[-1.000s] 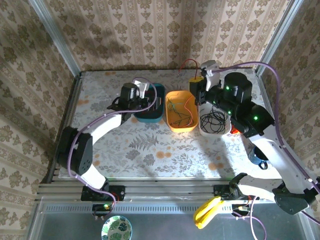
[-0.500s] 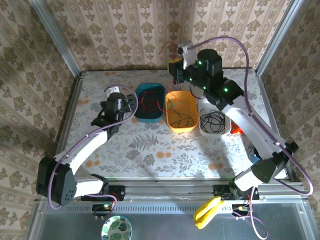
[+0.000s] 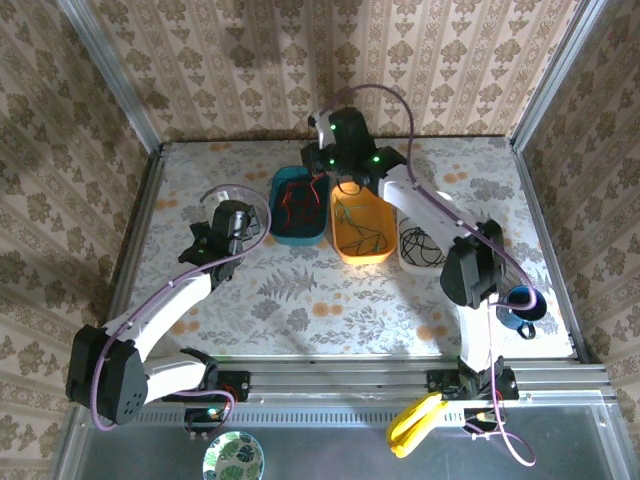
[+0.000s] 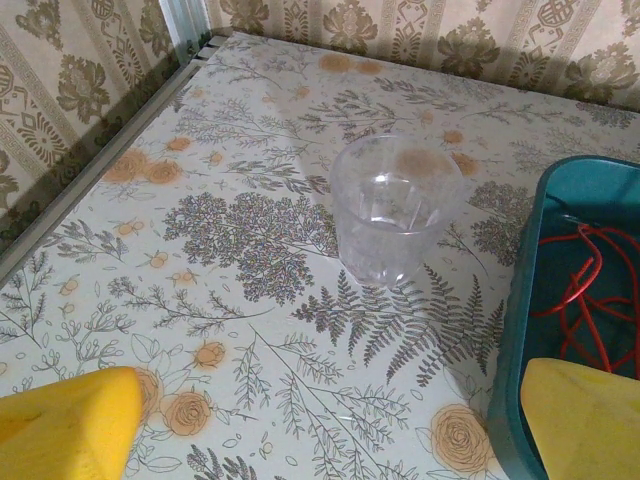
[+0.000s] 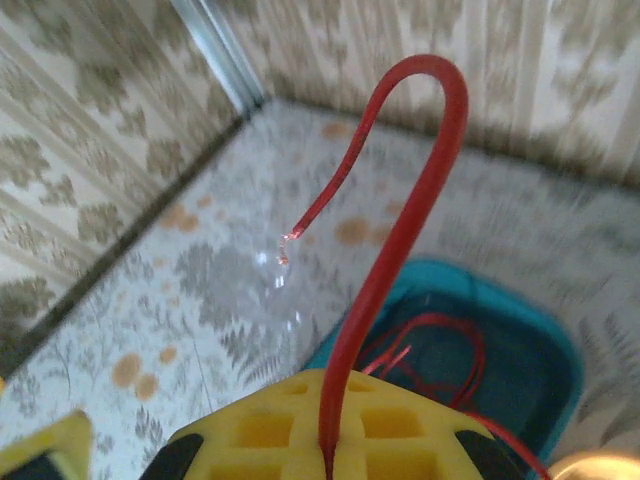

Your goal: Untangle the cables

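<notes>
**A:** What has the right tool (image 5: 325, 435) got?

**B:** It is clenched on a red cable (image 5: 400, 200). The wire comes up from between the yellow fingers (image 5: 250, 432), arches over and ends in a free tip in the air. The tool hangs above the teal bin (image 3: 298, 238), which sits near the middle of the far edge of the desk (image 3: 300, 290).

**A:** And the other cables?

**B:** More red cables (image 3: 297, 205) lie looped inside that teal bin. Green cables (image 3: 360, 225) are in the orange bin (image 3: 362, 258) just beside it on the right. A coil of black cables (image 3: 425, 243) lies in the white bin (image 3: 415, 266), next along toward the right edge.

**A:** The left tool (image 4: 328, 410)?

**B:** Released. Its fingers are spread wide with nothing between them, low over the desk to the left of the teal bin. A clear plastic cup (image 4: 395, 205) stands upright ahead of it, near the bin's left wall but apart from it.
</notes>
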Motion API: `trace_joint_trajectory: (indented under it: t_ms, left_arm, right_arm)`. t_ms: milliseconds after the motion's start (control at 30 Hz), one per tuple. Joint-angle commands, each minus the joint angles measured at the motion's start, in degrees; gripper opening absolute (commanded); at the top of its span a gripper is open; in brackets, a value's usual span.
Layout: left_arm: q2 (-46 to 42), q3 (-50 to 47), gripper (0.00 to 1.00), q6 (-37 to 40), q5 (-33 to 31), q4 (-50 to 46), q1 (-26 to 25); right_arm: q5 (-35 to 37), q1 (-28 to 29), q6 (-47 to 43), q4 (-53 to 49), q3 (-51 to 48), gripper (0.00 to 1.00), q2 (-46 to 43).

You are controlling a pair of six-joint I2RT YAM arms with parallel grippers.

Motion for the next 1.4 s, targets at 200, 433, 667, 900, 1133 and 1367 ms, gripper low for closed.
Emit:
trace_joint_trajectory:
  t_ms: [200, 433, 667, 900, 1133, 1367]
  left_arm:
    - [0.9, 1.8, 0.98, -0.7, -1.0, -1.4, 0.4]
    - [1.3, 1.6, 0.99, -1.0, -0.4, -1.4, 0.4]
    - [2.0, 2.2, 0.99, -0.3, -0.1, -1.6, 0.5]
    - [3.2, 4.4, 0.99, 1.8, 0.2, -2.7, 0.5]
    - [4.4, 5.8, 1.0, 2.4, 0.6, -3.1, 0.5]
    - [4.5, 6.2, 1.0, 2.6, -0.2, -3.3, 0.7]
  right_arm:
    - [-5.2, -0.1, 7.9, -1.9, -2.3, 0.03, 7.7]
    - [-11.0, 0.0, 9.2, -0.9, -1.4, 0.05, 10.9]
    - [-20.9, 1.6, 10.5, 1.9, 1.5, 0.06, 15.6]
    - [-19.9, 0.9, 13.6, 3.8, 2.1, 0.06, 19.6]
    - [-16.7, 0.6, 11.5, 0.8, 6.4, 0.1, 21.7]
    - [-7.9, 0.8, 7.0, 1.1, 3.5, 0.49, 15.5]
